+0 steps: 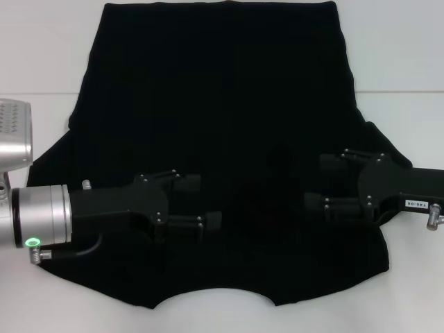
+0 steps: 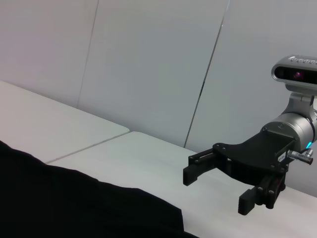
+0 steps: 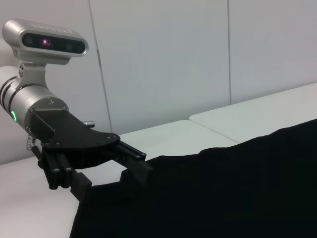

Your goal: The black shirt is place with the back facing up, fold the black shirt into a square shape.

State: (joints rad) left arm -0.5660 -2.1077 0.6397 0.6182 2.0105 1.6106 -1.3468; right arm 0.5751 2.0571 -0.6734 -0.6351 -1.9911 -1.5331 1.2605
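Note:
The black shirt (image 1: 222, 125) lies spread flat on the white table (image 1: 41, 62), plain side up, with its curved neckline at the near edge and its hem at the far edge. My left gripper (image 1: 201, 202) hovers open over the shirt's near left part, its fingers pointing right. Over the near right part, my right gripper (image 1: 316, 182) is also open and points left, facing the other. Nothing is held in either. The left wrist view shows the shirt's edge (image 2: 74, 203) and the right gripper (image 2: 216, 191). In the right wrist view the left gripper (image 3: 111, 178) hangs just above the cloth (image 3: 223, 188).
White tabletop shows around the shirt, with a seam (image 1: 395, 92) running across it. A pale panelled wall (image 2: 148, 64) stands behind the table in the wrist views. The shirt's near sleeves reach toward both table sides.

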